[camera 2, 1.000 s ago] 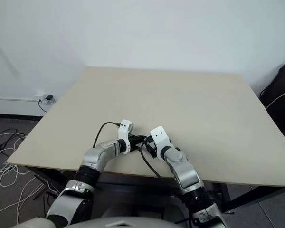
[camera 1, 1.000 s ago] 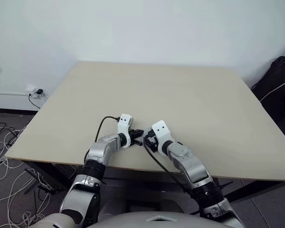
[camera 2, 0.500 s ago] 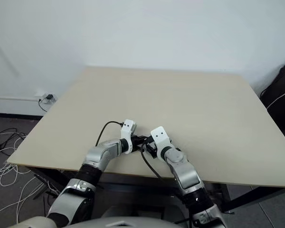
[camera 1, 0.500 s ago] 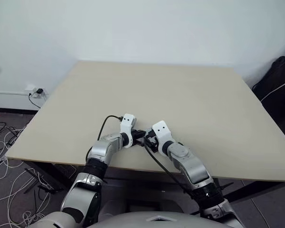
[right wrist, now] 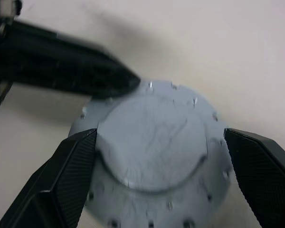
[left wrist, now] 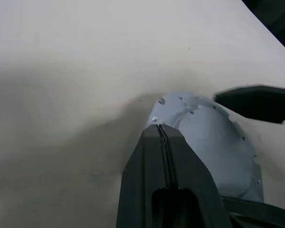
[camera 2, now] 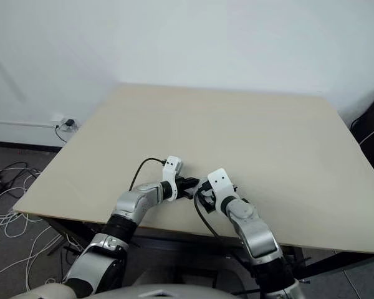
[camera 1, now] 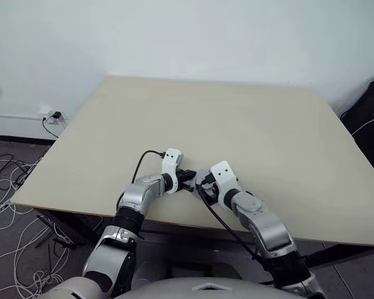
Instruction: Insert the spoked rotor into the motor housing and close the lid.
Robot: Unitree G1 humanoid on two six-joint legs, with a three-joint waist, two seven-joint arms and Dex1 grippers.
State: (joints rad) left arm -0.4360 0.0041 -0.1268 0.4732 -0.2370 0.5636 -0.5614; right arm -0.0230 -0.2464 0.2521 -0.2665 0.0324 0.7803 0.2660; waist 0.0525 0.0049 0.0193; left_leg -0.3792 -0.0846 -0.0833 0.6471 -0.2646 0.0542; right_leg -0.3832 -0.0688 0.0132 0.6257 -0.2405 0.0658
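The lid (right wrist: 154,142), a silver-grey disc with a raised smooth centre and small holes round its rim, lies flat on the table near the front edge. My right gripper (right wrist: 159,137) is open, one black finger on each side of the lid and just over its rim. My left gripper (left wrist: 160,129) is shut, its tip resting against the lid's (left wrist: 213,152) edge. From above, the left gripper (camera 1: 186,179) and the right gripper (camera 1: 200,183) stand tip to tip. The spoked rotor and the motor housing are hidden.
The pale wooden table (camera 1: 237,124) stretches bare behind the grippers. Its front edge runs close under both wrists. A black bag (camera 1: 369,106) sits past the right edge. Cables (camera 1: 6,180) lie on the floor to the left.
The right gripper has opened wider and drawn back a little toward the table's front and right. The left gripper has kept its place, still shut. The camera view has shifted slightly.
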